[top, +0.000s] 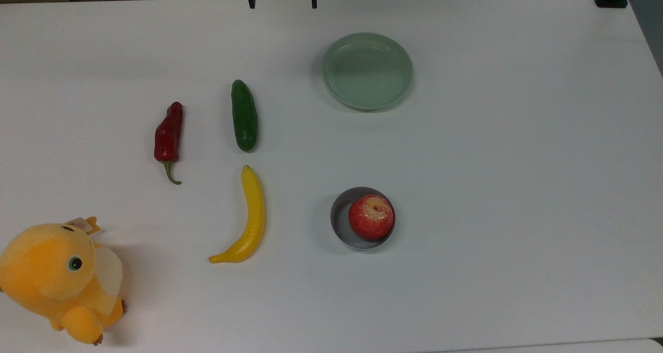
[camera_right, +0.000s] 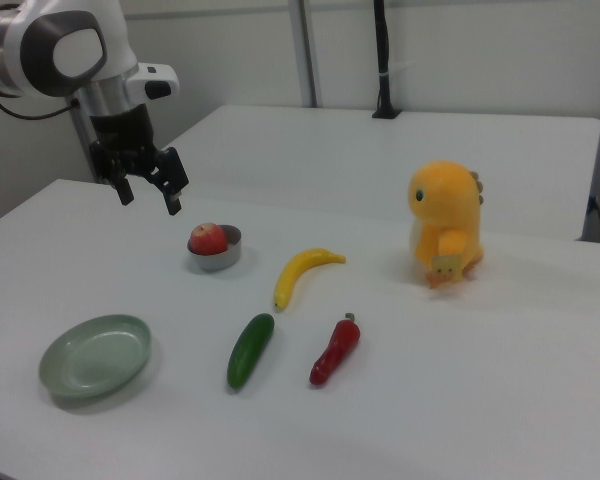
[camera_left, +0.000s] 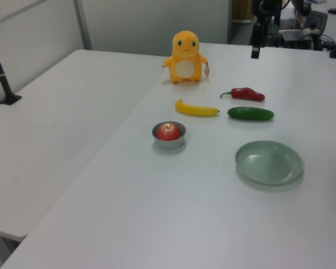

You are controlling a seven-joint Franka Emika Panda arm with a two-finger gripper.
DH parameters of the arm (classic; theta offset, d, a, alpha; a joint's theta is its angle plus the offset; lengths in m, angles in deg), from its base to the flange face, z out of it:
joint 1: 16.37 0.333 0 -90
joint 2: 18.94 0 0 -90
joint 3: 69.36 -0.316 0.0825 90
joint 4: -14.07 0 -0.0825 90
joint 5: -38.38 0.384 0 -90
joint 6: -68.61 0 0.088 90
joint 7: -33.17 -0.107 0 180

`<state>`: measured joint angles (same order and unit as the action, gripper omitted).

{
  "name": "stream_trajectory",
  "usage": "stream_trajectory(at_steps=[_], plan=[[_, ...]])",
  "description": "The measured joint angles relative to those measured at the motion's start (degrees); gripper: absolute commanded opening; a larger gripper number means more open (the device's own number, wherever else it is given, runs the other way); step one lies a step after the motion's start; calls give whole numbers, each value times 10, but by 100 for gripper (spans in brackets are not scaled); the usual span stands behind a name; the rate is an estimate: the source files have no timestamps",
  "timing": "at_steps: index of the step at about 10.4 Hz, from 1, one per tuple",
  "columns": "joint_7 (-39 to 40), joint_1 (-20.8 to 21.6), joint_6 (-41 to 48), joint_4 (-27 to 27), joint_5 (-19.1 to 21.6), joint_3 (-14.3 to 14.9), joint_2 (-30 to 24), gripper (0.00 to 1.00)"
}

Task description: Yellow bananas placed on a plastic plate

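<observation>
Top view layout: the white table (top: 518,187) carries every item, all lying apart from one another.
Banana (top: 247,219): flat on the table, dark tip just short of the cucumber (top: 244,115), well clear of the plate.
Plate (top: 368,70): pale green, nothing in it, at the top view's upper middle.
Gripper (camera_right: 148,189): in the right view it hangs in the air above the table, fingers spread, grasping nothing.
Others: red chili (top: 169,138); red apple (top: 371,217) in a small grey dish (top: 340,219).
Writing: the orange plush toy (top: 59,280) bears a small tag (top: 83,225), print too small to read.
</observation>
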<state>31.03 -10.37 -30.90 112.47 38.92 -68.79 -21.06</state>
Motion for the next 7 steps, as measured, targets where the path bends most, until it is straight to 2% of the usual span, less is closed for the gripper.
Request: stream_trajectory(at_steps=[7], plan=[[0,0,0,0,4,1,0,100]])
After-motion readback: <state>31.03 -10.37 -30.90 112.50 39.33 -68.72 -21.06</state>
